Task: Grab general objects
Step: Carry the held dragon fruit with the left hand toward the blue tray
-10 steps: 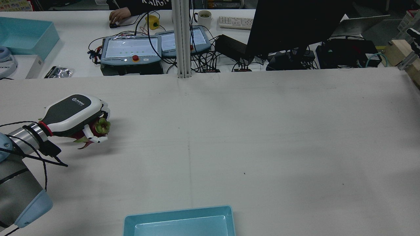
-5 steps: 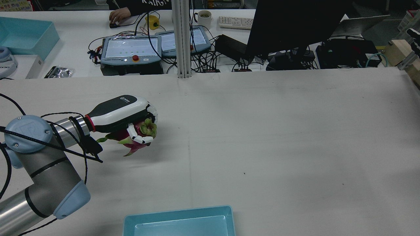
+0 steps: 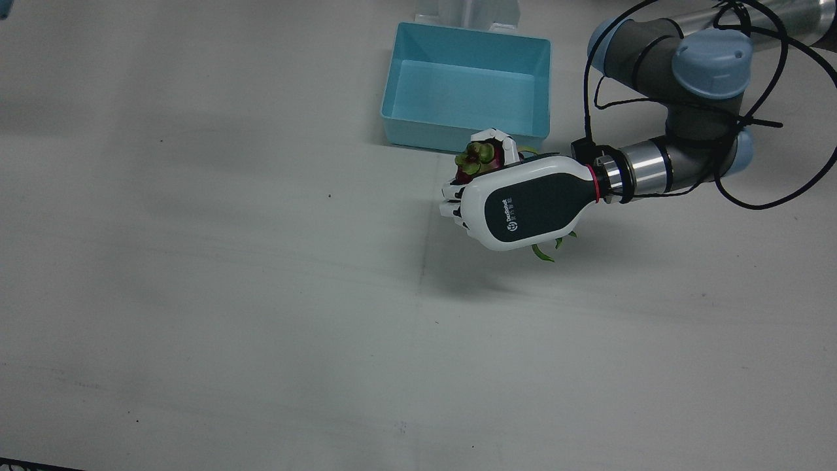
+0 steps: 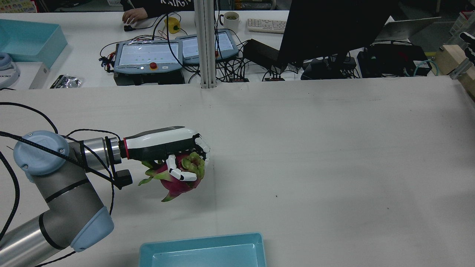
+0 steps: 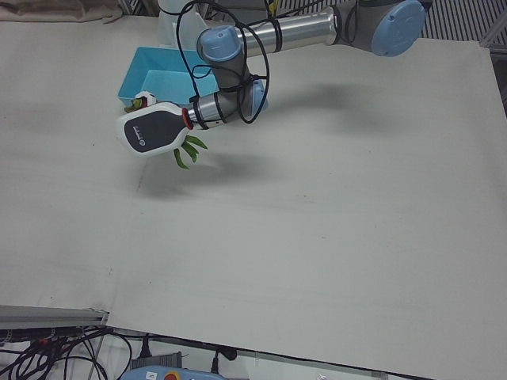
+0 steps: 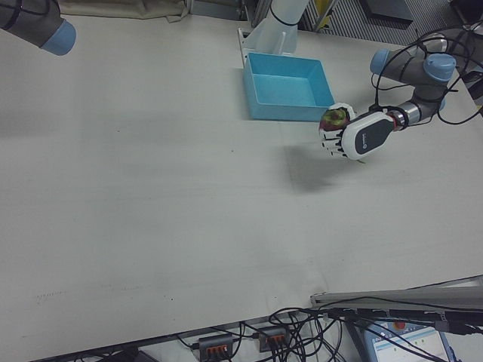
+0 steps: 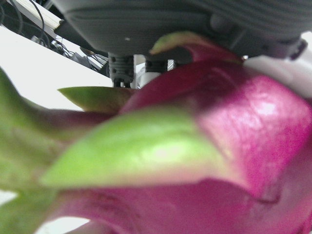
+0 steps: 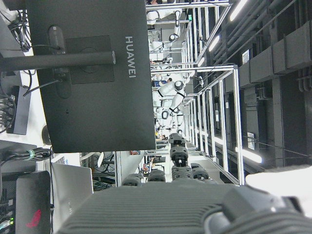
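A pink dragon fruit (image 4: 180,182) with green scales is held in my left hand (image 4: 163,144), above the table, left of centre in the rear view. The hand is palm down with its fingers wrapped around the fruit. In the front view the hand (image 3: 526,204) covers most of the fruit (image 3: 476,157), just in front of the blue bin (image 3: 390,85). The left hand view is filled by the fruit (image 7: 219,146). The right hand view shows mostly a monitor and the lab beyond, with part of my right hand (image 8: 161,209) and its fingers at the bottom.
The empty blue bin (image 4: 202,240) sits at the near table edge between the arms. A monitor (image 4: 334,29), teach pendants (image 4: 148,55) and cables lie beyond the far edge. Part of the right arm (image 6: 34,23) hangs over the near right corner.
My left hand has moved right and nearer to the blue bin, carrying the dragon fruit and staying shut on it.
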You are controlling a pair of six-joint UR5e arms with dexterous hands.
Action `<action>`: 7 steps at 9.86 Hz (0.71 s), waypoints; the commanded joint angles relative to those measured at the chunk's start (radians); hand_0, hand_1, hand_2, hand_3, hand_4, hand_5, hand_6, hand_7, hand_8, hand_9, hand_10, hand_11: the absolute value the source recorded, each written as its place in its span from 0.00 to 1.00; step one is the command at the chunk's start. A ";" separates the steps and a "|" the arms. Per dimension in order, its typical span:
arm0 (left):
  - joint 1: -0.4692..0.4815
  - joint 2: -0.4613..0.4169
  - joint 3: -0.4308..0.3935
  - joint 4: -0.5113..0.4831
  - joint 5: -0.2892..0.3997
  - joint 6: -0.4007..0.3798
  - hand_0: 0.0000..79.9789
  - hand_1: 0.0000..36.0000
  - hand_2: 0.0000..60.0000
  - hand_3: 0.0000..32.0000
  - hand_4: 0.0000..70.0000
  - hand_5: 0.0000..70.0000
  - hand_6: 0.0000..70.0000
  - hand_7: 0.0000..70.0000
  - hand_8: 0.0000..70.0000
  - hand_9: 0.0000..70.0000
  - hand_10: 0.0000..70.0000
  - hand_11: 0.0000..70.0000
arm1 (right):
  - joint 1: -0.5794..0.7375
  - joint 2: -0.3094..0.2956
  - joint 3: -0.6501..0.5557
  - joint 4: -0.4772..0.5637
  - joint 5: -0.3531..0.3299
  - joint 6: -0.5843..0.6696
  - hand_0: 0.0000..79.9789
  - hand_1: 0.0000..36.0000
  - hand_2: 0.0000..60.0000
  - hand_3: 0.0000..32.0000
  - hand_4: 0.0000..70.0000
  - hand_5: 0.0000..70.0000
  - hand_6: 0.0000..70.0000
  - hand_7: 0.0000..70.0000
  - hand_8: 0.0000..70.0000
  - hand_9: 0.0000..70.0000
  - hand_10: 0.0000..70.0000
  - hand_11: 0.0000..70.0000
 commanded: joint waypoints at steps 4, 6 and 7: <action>0.179 0.006 -0.067 -0.147 0.108 -0.286 0.59 0.60 1.00 0.00 1.00 1.00 1.00 1.00 1.00 1.00 1.00 1.00 | 0.000 -0.001 0.000 0.000 0.000 0.000 0.00 0.00 0.00 0.00 0.00 0.00 0.00 0.00 0.00 0.00 0.00 0.00; 0.233 0.005 -0.071 -0.125 0.110 -0.285 0.60 0.60 1.00 0.00 1.00 1.00 1.00 1.00 1.00 1.00 1.00 1.00 | 0.000 0.001 0.000 0.000 0.000 0.000 0.00 0.00 0.00 0.00 0.00 0.00 0.00 0.00 0.00 0.00 0.00 0.00; 0.233 0.005 -0.080 -0.128 0.114 -0.285 0.60 0.61 1.00 0.00 1.00 1.00 1.00 1.00 1.00 1.00 1.00 1.00 | 0.000 0.001 0.002 0.000 0.000 0.001 0.00 0.00 0.00 0.00 0.00 0.00 0.00 0.00 0.00 0.00 0.00 0.00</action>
